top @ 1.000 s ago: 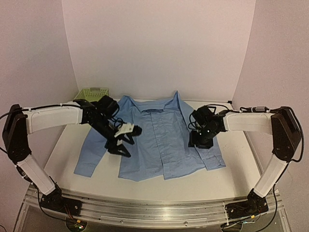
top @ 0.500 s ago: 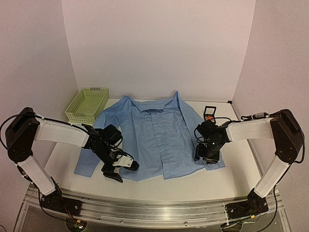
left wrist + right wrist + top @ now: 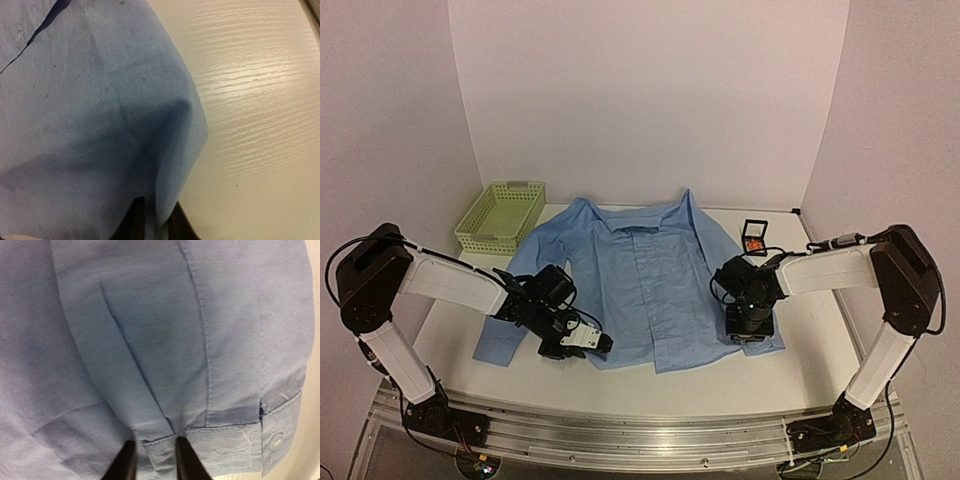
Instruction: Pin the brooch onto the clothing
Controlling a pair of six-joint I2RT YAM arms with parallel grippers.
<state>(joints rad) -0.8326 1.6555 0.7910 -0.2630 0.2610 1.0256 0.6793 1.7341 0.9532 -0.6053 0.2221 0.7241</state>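
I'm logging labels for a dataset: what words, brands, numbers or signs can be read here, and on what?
None can be read. The shirt shows no tag or print in any view; the green basket, the small black-framed box and the arms bear no legible marks at this size.

No readable text or labels anywhere; the small box (image 3: 754, 237) seems too blurred.

Fold of blue shirt (image 3: 90, 115) within tool (image 3: 155, 224)
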